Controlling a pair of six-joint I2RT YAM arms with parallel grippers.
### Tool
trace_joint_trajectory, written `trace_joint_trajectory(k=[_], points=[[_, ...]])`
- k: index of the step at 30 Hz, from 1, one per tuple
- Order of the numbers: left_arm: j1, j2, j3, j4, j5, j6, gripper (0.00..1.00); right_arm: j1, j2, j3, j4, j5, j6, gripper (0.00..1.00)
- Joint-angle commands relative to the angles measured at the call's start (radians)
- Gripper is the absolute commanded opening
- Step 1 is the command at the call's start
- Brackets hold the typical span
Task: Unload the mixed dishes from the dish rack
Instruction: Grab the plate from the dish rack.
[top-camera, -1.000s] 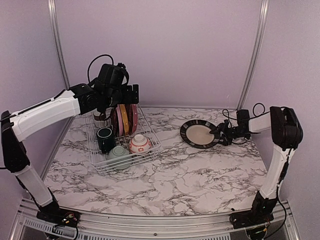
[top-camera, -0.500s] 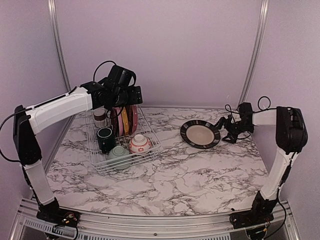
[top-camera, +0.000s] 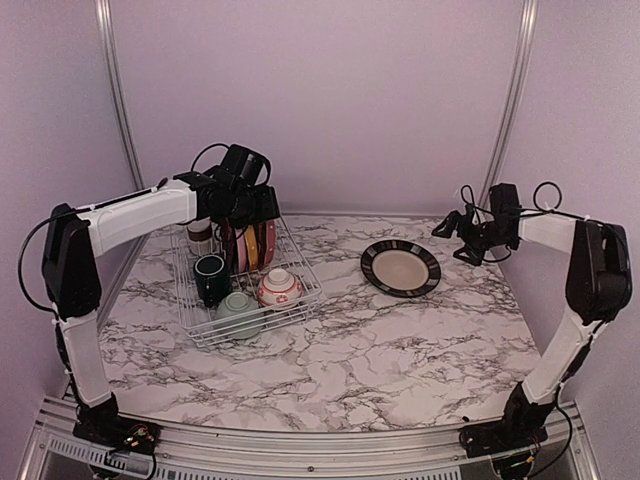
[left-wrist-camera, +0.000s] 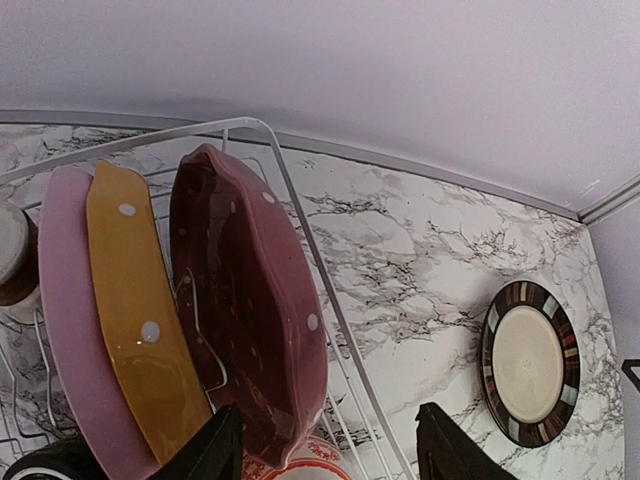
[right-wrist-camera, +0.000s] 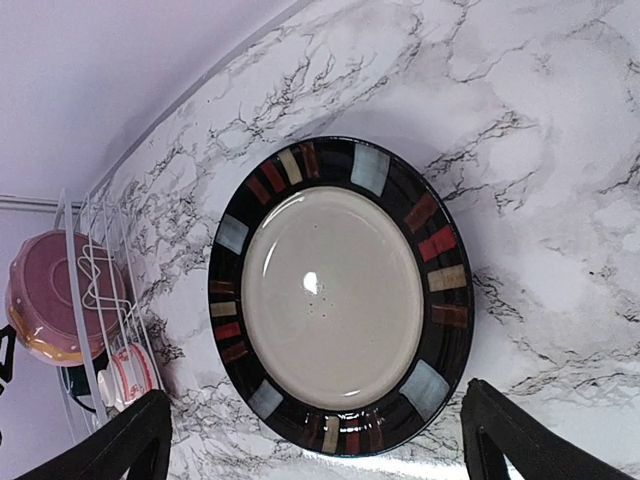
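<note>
Rack (top-camera: 300, 280) by the table's far-left corner, mostly full. Black plate (top-camera: 400, 268) now lies flat toward the far-right edge. The right gripper (top-camera: 452, 240) just let go, wide open. Left gripper (left-wrist-camera: 325, 450) dropped astride the dotted dark red plate (left-wrist-camera: 250, 300), narrowing but not clamped, so that's next.

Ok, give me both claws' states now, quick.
Left claw: open, straddling the dark red plate, not gripping it.
Right claw: open, empty, clear of the black-rimmed plate.

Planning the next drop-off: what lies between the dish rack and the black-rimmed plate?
Only bare marble tabletop separates the dish rack and black-rimmed plate; the top external view shows it.
</note>
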Motion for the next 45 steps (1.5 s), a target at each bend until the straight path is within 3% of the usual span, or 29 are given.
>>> trace_joint_trajectory(k=[1, 9, 14, 32, 45], points=[[0.015, 0.047, 0.035, 0.026, 0.045, -0.015, 0.59, 0.005, -0.031, 0.048, -0.001, -0.014, 0.026, 0.98], [0.031, 0.104, 0.058, 0.049, 0.109, -0.043, 0.5, 0.006, -0.061, 0.048, 0.012, -0.026, 0.052, 0.98], [0.045, 0.127, 0.05, 0.083, 0.166, -0.058, 0.35, 0.005, -0.071, 0.038, 0.018, -0.039, 0.061, 0.98], [0.074, 0.041, -0.085, 0.264, 0.245, -0.047, 0.0, 0.0, -0.064, 0.047, 0.024, -0.063, 0.069, 0.98], [0.083, -0.078, -0.151, 0.448, 0.347, -0.013, 0.0, -0.002, -0.059, 0.067, 0.024, -0.067, 0.067, 0.98]])
